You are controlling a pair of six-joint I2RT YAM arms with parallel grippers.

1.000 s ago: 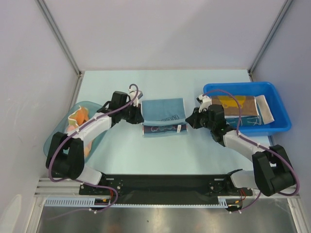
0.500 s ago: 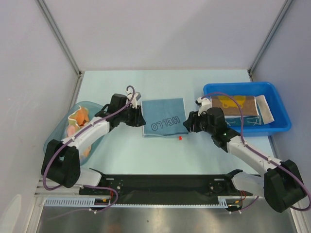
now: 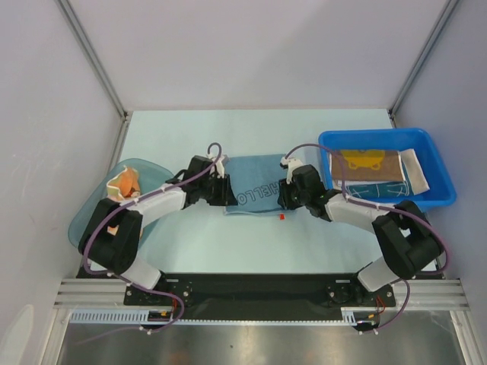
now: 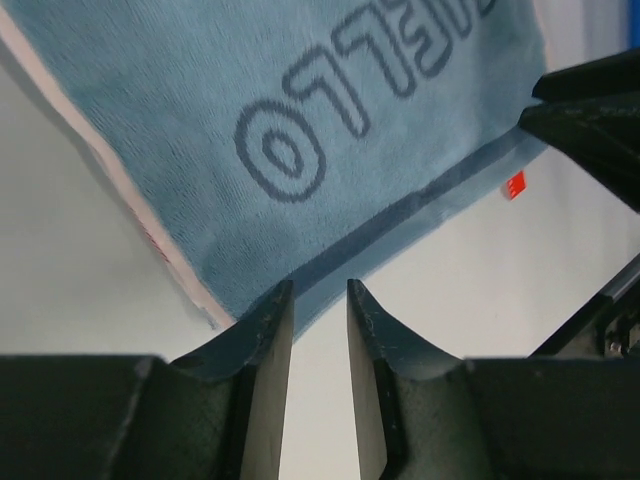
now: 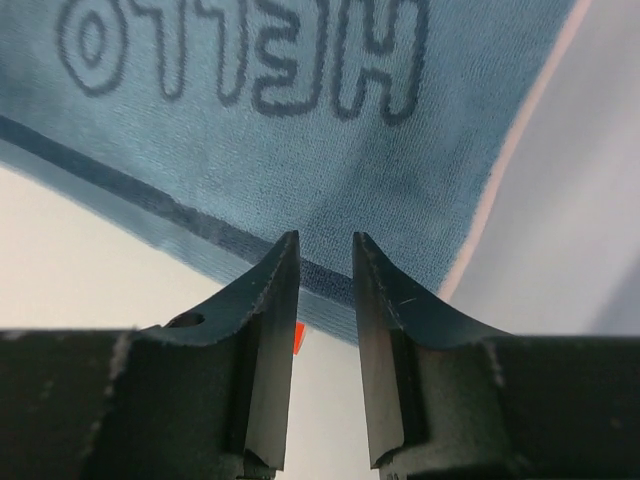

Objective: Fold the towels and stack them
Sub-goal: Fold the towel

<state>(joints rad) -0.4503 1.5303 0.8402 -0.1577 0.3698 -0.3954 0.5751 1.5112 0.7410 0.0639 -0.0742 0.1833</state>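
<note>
The teal-blue "HELLO" towel [image 3: 257,186] lies flat in the middle of the table. It also shows in the left wrist view [image 4: 300,100] and the right wrist view [image 5: 300,150]. My left gripper [image 3: 225,195] is at its near left corner, jaws a little apart with the towel's near edge showing between them [image 4: 320,285]. My right gripper [image 3: 283,196] is at its near right corner, tips just over the dark border stripe [image 5: 325,238], a little apart and empty. A brown towel with yellow print [image 3: 365,163] and a white towel [image 3: 415,172] lie in the blue bin. An orange towel [image 3: 125,183] sits in the teal tub.
The blue plastic bin [image 3: 380,137] stands at the right. The translucent teal tub [image 3: 87,217] stands at the left. A small red tag [image 3: 281,217] lies on the table by the towel's near edge. The right gripper's dark body [image 4: 590,110] shows in the left wrist view.
The towel's near edge, folded up a second ago, has been laid flat with "HELLO" showing. Both grippers have since moved inward to the towel's near corners.
</note>
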